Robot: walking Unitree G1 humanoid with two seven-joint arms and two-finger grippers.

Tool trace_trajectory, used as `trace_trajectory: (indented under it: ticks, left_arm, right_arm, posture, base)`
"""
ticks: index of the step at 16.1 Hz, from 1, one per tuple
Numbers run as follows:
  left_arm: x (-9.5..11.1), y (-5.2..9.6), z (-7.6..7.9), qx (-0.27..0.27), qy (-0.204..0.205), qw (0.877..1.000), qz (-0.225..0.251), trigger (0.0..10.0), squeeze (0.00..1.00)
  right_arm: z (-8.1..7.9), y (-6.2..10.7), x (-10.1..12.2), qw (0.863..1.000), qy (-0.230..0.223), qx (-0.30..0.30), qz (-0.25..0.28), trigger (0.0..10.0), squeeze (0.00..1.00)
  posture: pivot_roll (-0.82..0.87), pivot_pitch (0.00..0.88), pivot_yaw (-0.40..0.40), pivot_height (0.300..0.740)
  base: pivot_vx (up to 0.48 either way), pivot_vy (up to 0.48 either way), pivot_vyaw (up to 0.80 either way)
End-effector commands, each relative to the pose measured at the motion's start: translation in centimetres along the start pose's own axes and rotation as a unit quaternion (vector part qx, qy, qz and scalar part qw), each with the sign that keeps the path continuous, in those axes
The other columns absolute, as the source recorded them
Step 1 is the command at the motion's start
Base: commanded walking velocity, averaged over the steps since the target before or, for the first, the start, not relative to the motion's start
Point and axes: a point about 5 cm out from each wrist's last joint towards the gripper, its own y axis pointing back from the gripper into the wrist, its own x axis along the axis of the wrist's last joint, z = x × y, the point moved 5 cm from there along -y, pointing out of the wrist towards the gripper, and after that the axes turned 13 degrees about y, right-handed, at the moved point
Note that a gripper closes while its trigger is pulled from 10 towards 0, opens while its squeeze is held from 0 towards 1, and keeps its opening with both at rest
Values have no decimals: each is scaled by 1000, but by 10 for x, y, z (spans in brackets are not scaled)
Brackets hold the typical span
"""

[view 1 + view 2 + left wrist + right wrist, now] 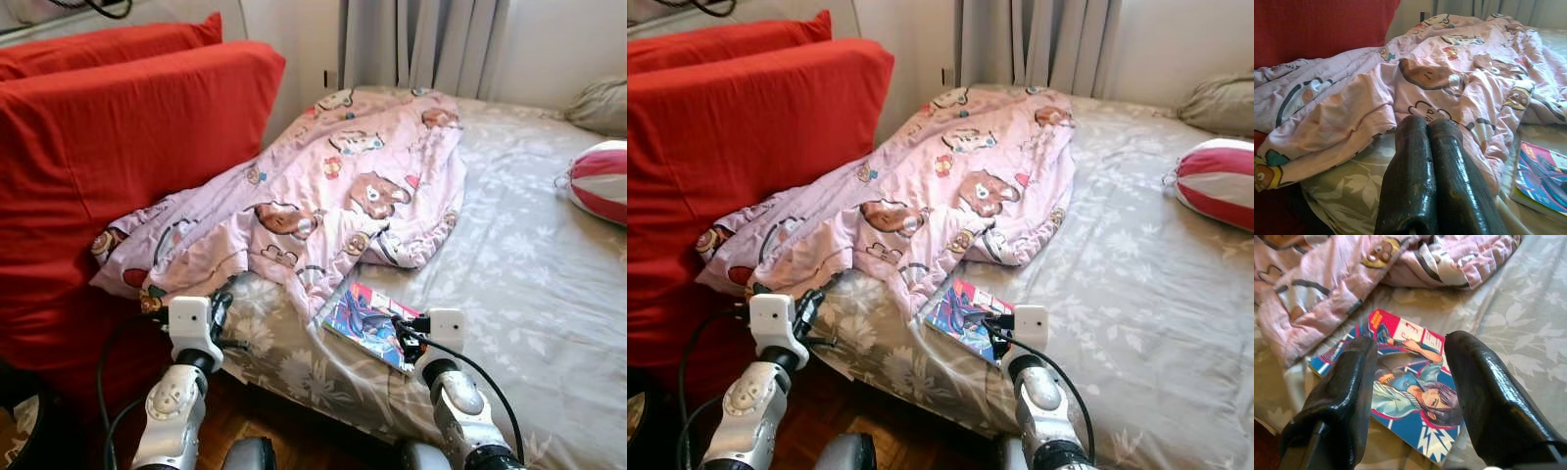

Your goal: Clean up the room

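Observation:
A pink cartoon-print blanket [323, 201] lies rumpled across the bed's near corner, one end draped against a red cushion. A colourful comic book [367, 323] lies flat on the grey floral sheet beside the blanket's edge. My right gripper [1410, 367] hovers just above the comic book [1410, 382], open, its fingers [1347, 382] either side of the cover. My left gripper [1427, 129] is shut with nothing in it, held at the bed's edge just before the blanket [1400, 83].
Large red cushions [108, 147] stand upright to the left against the bed. A red-and-white striped pillow [598, 181] lies at the right, a grey pillow [598, 103] behind it. Curtains [421, 44] hang behind the bed. Dark wooden floor [274, 421] lies below.

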Motion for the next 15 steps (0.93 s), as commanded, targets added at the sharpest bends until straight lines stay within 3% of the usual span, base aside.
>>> trace_trajectory:
  ticks: [1,7,13,15]
  left_arm:
    - [4,1,-7,10,-3,1000,5,10000,0]
    - [3,24,-6,9,-7,1000,0,10000,0]
    - [10,27,-3,5,-13,1000,0,10000,0]
    - [11,30,-2,2,-15,1000,-4,10000,0]
  right_arm:
    - [-5,-2,3,1000,4,8,0,10000,0]
    - [-6,-2,-4,1000,2,-1,-20,10000,0]
    - [-5,-6,4,1000,-11,-5,-14,10000,0]
    - [-8,-11,6,998,-47,-10,-27,10000,0]
  posture:
    - [80,0,29,591]
    - [127,26,37,591]
    - [154,52,52,571]
    - [166,61,57,571]
  base:
    - [0,0,0]
    - [0,0,0]
    - [0,0,0]
    - [0,0,0]
